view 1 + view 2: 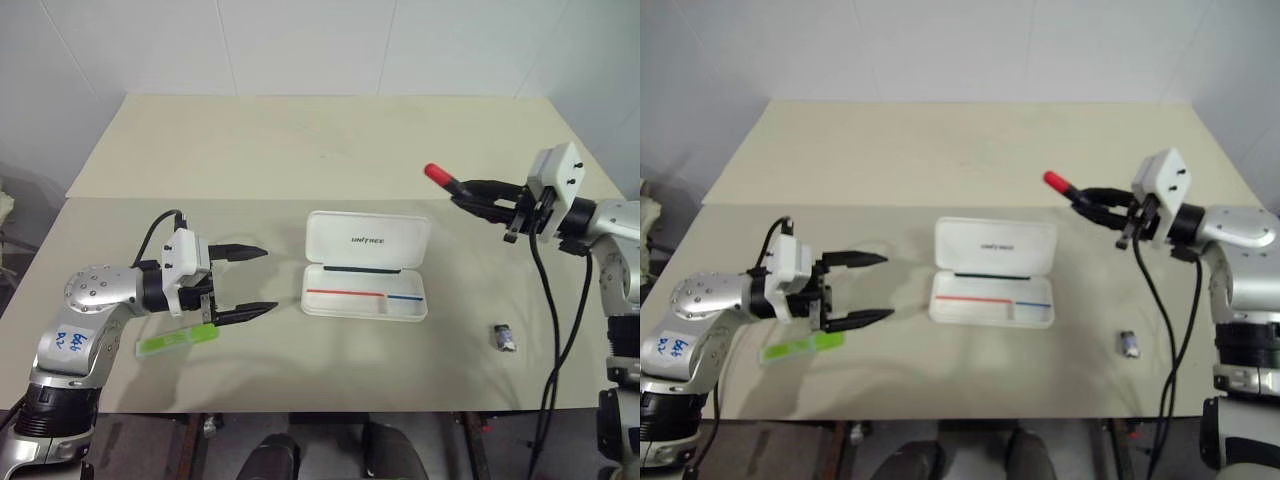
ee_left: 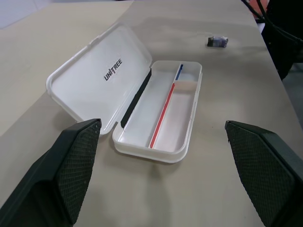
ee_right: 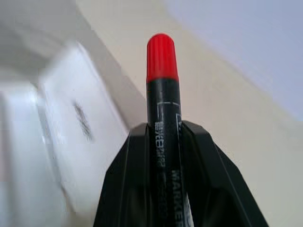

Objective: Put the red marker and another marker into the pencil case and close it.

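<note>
1. Your right gripper (image 1: 470, 192) is pinched tight on the slim red marker with the black barrel (image 1: 440, 178), holding it in the air off the beige table top (image 1: 300, 140), to the right of the case and above the level of its lid.
2. The marker's long axis runs along the gripper's fingers. Its red cap leads, pointing toward your left and slightly away from you, in the direction of the case's lid.
3. In the right wrist view the black barrel (image 3: 163, 156) sits squarely between the two black fingers, with the red cap (image 3: 162, 56) sticking out past their tips.
4. The white hard plastic pencil case with rounded corners (image 1: 366, 295) lies open at the table's middle, its long axis running left to right. The lid, with dark lettering, lies back on the far side.
5. Its tray holds no marker; you see just the printed red and blue stripe.
6. Your left gripper (image 1: 246, 283) has its fingers spread wide, gripping nothing, aimed at the case.
7. The flat light green highlighter marker (image 1: 178, 342) lies on the table just under and beside that gripper, its long axis running left to right, slightly angled.
8. A small dark grey stub (image 1: 506, 337) lies on the table right of the case.
</note>
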Action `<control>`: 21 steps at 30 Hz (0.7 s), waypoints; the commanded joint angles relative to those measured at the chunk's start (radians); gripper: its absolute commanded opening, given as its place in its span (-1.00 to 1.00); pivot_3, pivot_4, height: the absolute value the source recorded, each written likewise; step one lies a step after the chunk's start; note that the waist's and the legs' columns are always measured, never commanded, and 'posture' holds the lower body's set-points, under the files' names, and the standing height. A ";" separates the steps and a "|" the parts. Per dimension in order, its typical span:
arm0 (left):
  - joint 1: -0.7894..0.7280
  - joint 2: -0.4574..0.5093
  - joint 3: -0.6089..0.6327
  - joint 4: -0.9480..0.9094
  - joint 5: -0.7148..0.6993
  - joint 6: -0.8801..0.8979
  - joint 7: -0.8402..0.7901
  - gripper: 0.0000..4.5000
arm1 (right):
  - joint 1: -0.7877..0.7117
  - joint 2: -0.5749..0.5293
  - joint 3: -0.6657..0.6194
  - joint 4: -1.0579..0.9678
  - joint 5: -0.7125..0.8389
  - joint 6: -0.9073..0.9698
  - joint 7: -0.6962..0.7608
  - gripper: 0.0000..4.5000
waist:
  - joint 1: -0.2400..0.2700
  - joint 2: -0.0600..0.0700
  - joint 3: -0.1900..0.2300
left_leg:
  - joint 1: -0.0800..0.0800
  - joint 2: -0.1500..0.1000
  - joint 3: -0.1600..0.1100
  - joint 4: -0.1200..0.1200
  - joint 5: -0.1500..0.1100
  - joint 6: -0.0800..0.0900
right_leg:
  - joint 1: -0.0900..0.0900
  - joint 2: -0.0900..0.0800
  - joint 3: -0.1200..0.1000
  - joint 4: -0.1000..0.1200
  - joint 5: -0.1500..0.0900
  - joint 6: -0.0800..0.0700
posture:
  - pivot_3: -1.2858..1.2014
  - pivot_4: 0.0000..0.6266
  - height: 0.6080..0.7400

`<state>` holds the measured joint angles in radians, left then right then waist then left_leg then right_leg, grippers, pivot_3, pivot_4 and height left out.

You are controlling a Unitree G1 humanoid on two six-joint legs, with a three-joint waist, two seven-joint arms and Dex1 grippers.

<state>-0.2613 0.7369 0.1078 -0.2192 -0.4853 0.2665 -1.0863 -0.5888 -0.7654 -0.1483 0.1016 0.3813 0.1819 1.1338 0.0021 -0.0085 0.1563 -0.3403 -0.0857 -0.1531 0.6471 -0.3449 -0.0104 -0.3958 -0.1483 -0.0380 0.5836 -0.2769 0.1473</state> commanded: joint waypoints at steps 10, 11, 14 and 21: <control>0.043 -0.013 0.020 -0.009 0.022 -0.053 0.031 1.00 | 0.090 0.192 0.272 -0.225 0.016 0.093 -0.018 -0.74 | 0.002 -0.001 -0.001 | 0.000 -0.001 0.000 0.001 0.000 0.000 | 0.000 0.000 0.001 0.001 0.000 0.000 | 0.03 -0.52 1.00; 0.046 -0.013 0.020 -0.013 0.022 -0.053 0.034 1.00 | 0.078 0.198 0.292 -0.196 -0.012 0.059 -0.008 -0.74 | 0.001 -0.001 -0.001 | 0.000 -0.002 -0.001 0.001 0.000 0.000 | 0.000 0.000 0.001 0.001 0.000 0.000 | 0.03 -0.52 1.00; 0.052 -0.014 0.018 -0.019 0.024 -0.052 0.043 1.00 | 0.039 0.209 0.326 -0.111 -0.074 -0.026 0.015 -0.74 | -0.003 -0.001 -0.001 | 0.001 -0.004 -0.001 0.001 0.000 0.000 | 0.000 0.000 0.001 0.001 0.000 0.000 | 0.03 -0.52 1.00; 0.070 -0.020 0.017 -0.038 0.021 -0.053 0.064 1.00 | -0.078 0.231 0.387 0.138 -0.234 -0.224 0.019 -0.74 | -0.006 -0.002 -0.001 | 0.001 -0.004 0.000 0.000 0.000 0.000 | -0.001 0.000 0.001 0.002 0.000 0.000 | 0.03 -0.52 1.00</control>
<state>-0.1957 0.7186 0.1081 -0.2242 -0.4624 0.2287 -1.0324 -0.6416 -0.5426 0.2357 0.2215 0.1647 0.0061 1.1551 -0.0041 -0.0100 0.1554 -0.3390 -0.0895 -0.1536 0.6471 -0.3451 -0.0100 -0.3973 -0.1480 -0.0371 0.5855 -0.2768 0.1471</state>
